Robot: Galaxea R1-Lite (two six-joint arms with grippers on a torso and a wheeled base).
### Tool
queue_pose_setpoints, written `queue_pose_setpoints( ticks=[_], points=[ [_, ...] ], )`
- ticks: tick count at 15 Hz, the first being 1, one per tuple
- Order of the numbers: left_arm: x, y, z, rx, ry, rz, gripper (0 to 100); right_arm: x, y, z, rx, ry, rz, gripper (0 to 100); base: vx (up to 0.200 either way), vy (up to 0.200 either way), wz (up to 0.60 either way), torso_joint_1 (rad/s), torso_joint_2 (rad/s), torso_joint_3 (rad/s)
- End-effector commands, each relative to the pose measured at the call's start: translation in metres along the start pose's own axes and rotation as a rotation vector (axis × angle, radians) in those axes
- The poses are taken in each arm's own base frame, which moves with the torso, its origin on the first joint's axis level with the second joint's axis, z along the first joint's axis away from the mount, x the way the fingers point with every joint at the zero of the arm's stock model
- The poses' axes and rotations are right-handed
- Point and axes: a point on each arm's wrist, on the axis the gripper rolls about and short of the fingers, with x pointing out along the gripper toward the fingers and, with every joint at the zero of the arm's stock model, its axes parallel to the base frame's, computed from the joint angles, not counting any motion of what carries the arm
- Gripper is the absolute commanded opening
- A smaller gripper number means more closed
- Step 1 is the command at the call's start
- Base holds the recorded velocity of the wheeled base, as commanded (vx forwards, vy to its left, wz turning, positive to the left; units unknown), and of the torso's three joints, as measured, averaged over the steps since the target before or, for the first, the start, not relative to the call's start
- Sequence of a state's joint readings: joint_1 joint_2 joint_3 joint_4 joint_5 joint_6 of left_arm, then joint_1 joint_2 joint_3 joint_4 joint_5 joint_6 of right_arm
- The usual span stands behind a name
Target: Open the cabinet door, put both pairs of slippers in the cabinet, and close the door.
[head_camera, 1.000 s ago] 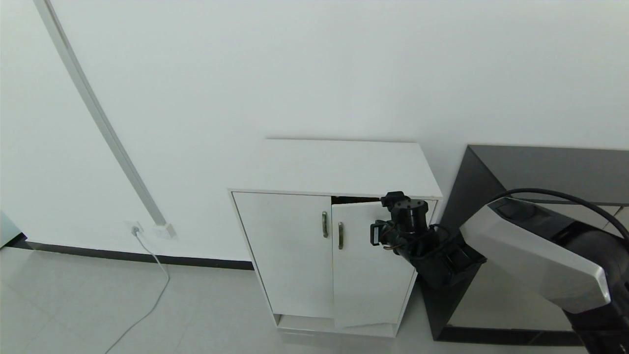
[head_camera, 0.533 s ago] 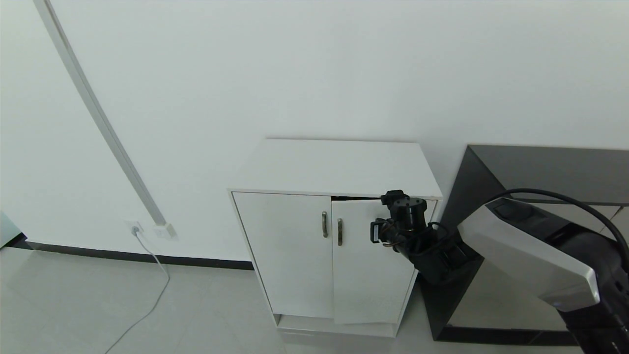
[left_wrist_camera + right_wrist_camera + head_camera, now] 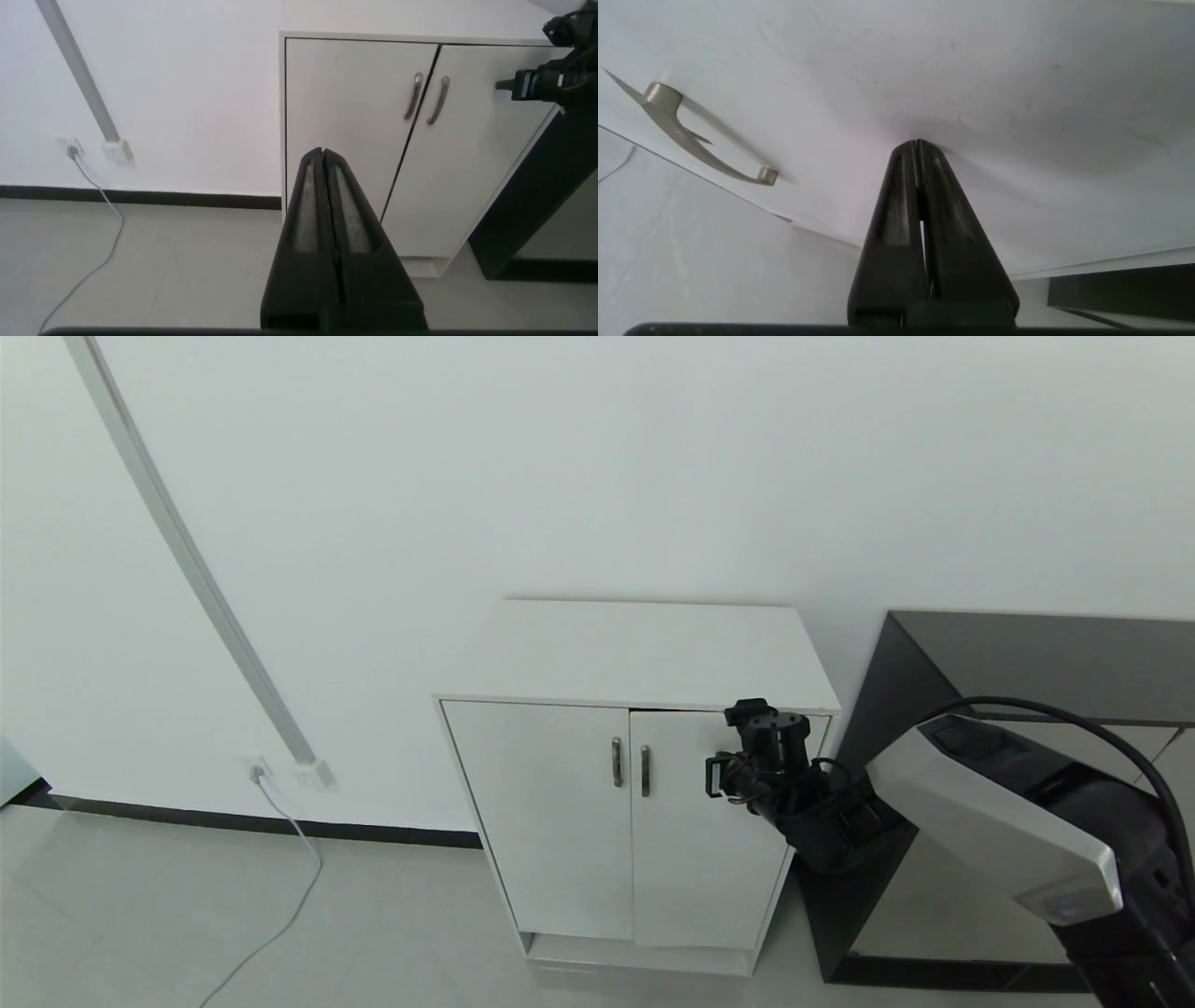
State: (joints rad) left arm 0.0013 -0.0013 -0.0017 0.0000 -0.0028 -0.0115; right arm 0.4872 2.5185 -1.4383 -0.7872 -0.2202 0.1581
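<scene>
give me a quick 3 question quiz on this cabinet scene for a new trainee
1. True or false: the right gripper has its fingers open around the curved metal handle of the white two-door cabinet.
2. What stands just beside the cabinet, on the robot's right? A) a dark glossy panel B) a chair C) a bin
3. Fill in: the left gripper is shut and holds ____.
Key: 1 false: the fingers are shut, with their tips at the flat door, apart from the handle. 2 A. 3 nothing.
</scene>
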Motion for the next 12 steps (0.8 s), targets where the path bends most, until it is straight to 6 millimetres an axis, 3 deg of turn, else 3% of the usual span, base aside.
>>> queue_pose_setpoints(
  ticks=[1,12],
  points=[
    [0.0001,0.0,0.0,-0.001,0.001,0.0,0,0.0011,0.0004,-0.0009,0.0,0.0,0.001,0,0.0,0.0,0.0,0.0,0.0,0.0],
    [0.0001,0.0,0.0,-0.001,0.001,0.0,0,0.0055,0.0,0.0005,0.001,-0.003,-0.003,0,0.0,0.0,0.0,0.0,0.0,0.0]
  ],
)
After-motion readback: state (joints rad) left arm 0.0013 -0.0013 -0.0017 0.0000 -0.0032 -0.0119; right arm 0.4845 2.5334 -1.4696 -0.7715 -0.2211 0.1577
